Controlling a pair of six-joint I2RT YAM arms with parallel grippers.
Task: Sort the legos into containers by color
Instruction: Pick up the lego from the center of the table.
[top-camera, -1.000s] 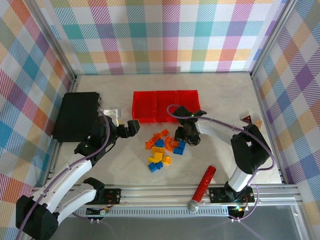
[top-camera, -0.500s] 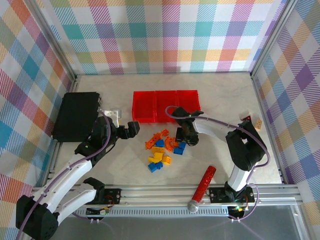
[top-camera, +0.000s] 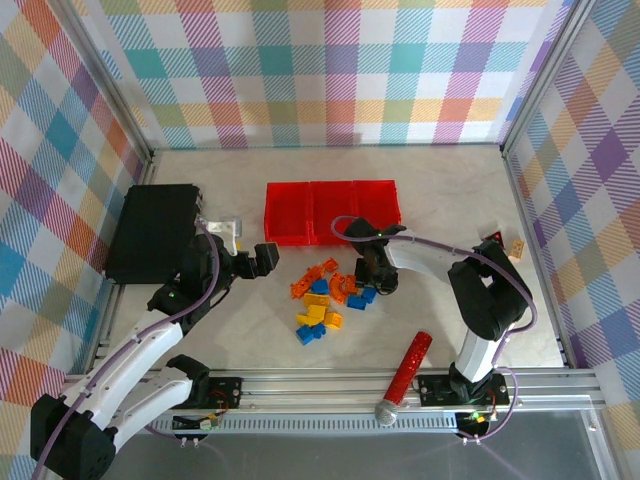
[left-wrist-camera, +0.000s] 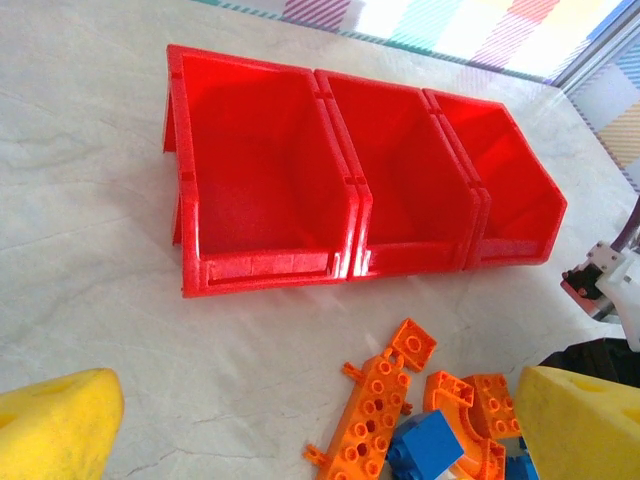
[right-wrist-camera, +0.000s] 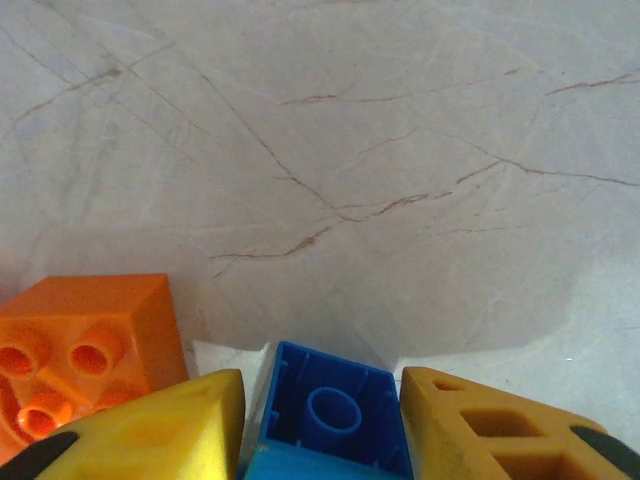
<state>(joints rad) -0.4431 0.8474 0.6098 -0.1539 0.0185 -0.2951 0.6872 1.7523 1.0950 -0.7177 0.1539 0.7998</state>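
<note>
The legos lie in a loose pile of orange, yellow and blue bricks in front of the containers, three joined red bins with nothing in them. My right gripper is down at the pile's right edge. Its yellow fingers are on both sides of a blue lego, whose hollow underside faces the camera, with an orange brick just to its left. My left gripper hovers open left of the pile.
A large black case sits at the left with a small silver piece beside it. A red glittery microphone lies near the front rail. A tan block and dark triangular piece rest by the right wall.
My right gripper's fingers have closed in on the blue lego at the pile's right edge, and the arm shifted slightly. The left arm has stayed put.
</note>
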